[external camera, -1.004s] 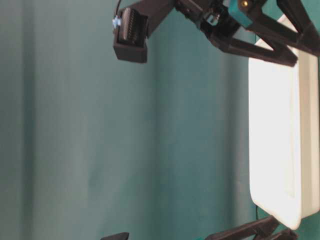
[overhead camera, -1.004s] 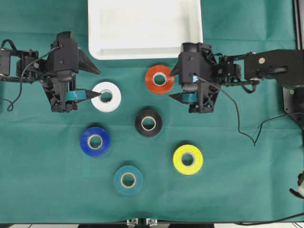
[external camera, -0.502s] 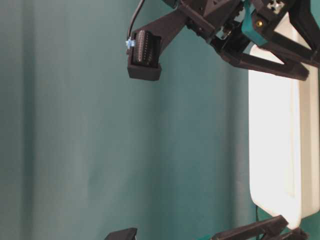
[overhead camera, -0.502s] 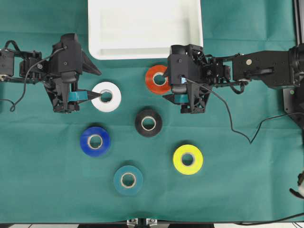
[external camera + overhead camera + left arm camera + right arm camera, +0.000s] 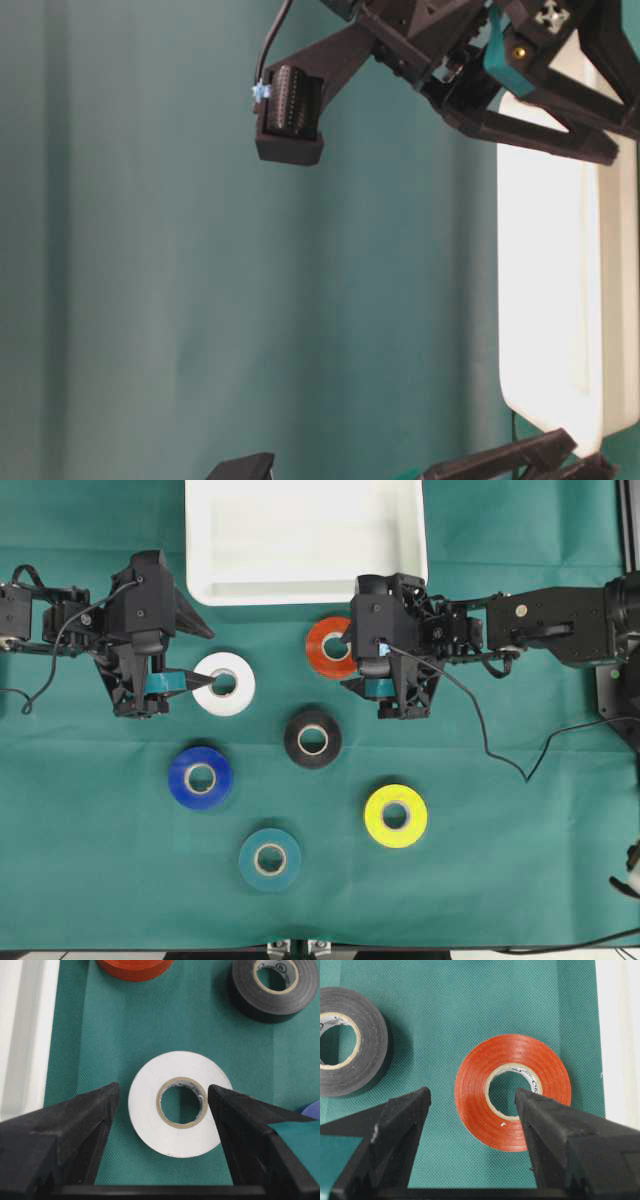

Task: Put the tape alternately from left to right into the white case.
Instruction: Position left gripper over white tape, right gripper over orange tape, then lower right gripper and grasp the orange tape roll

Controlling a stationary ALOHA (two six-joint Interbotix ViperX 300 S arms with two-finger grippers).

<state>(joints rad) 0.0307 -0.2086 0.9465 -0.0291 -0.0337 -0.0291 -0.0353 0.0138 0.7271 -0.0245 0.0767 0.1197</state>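
Six tape rolls lie flat on the green cloth: white (image 5: 224, 683), red-orange (image 5: 335, 647), black (image 5: 312, 738), blue (image 5: 200, 777), yellow (image 5: 395, 815) and teal (image 5: 270, 859). The white case (image 5: 300, 530) sits empty at the back centre. My left gripper (image 5: 208, 656) is open and straddles the white roll (image 5: 150, 1120). One finger is over the core's edge and the other is outside, on the case side. My right gripper (image 5: 345, 662) is open over the red-orange roll (image 5: 475, 1110), one finger above its core and the other above the cloth towards the black roll (image 5: 370, 1045).
A black cable (image 5: 500, 750) trails from the right arm across the cloth. The case's long rim (image 5: 520, 300) shows at the right of the table-level view, with arm parts above and below it. The table's front edge runs along the bottom of the overhead view.
The right gripper has slid left until its jaws straddle one side of the red-orange roll. The left gripper has hardly moved at the white roll. No roll has moved.
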